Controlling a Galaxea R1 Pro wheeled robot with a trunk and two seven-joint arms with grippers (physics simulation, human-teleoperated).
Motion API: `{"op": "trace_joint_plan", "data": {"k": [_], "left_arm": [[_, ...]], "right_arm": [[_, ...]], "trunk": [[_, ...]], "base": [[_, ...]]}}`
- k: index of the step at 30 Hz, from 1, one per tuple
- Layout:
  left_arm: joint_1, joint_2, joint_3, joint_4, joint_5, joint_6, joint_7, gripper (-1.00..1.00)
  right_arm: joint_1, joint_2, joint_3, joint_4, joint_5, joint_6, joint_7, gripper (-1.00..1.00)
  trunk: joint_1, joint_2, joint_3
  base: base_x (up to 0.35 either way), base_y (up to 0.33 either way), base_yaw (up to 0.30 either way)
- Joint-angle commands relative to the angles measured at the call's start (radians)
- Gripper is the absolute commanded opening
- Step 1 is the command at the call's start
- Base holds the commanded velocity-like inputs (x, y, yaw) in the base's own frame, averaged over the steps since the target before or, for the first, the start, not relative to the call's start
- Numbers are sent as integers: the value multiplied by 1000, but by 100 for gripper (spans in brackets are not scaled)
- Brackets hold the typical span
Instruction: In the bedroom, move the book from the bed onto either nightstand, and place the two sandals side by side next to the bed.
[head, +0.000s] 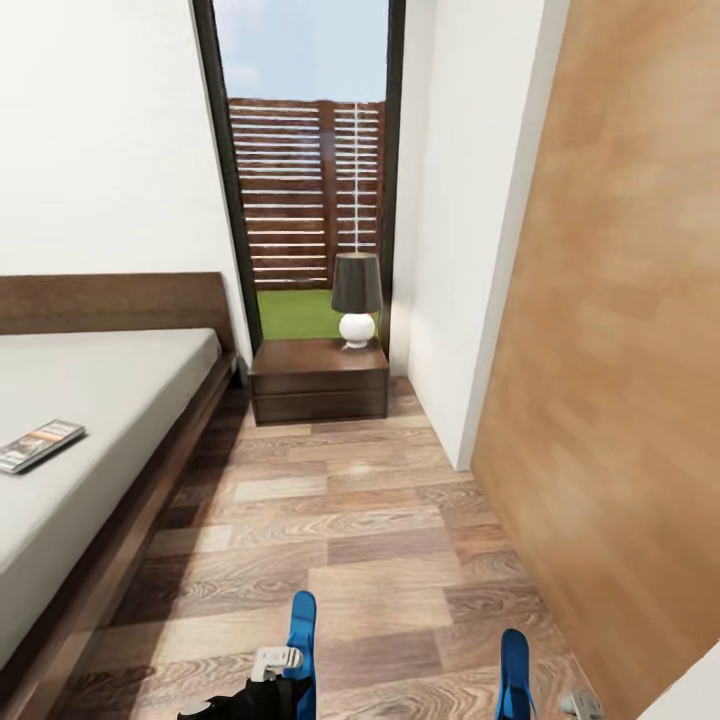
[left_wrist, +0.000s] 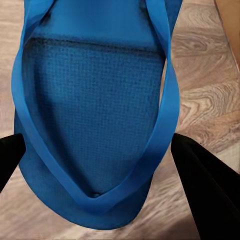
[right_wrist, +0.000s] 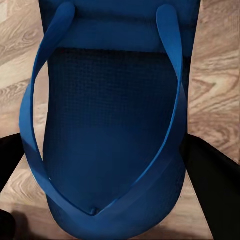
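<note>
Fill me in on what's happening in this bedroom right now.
The robot faces down the aisle beside the bed, with a blue sandal at each claw: the left sandal sits between the left claw's dark fingers, the right sandal between the right claw's. Whether either is clamped is unclear. The book lies on the mattress. The nightstand ahead carries a lamp.

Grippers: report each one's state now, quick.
Left gripper: shut on the left sandal, fingers on either side of it.
Right gripper: shut on the right sandal, gripped the same way.
</note>
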Motion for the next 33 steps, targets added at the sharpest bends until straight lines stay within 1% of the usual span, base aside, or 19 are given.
{"op": "trace_joint_plan", "data": {"k": [1,16,24,33], "left_arm": [[0,1,-5,-1,10,4,1,-100],[0,1,-5,-1,10,4,0,-100],[0,1,-5,-1,10,4,0,-100],[0,1,-5,-1,10,4,1,-100]], "right_arm": [[-1,0,1,1,-9,3,3,-100],[-1,0,1,1,-9,3,5,-100],[-1,0,1,1,-9,3,3,-100],[-1,0,1,1,-9,3,3,-100]], "trunk": [[0,0,-1],[0,0,-1],[0,0,-1],[0,0,-1]], "base": [[315,0,0],[321,0,0],[323,0,188],[323,0,17]]}}
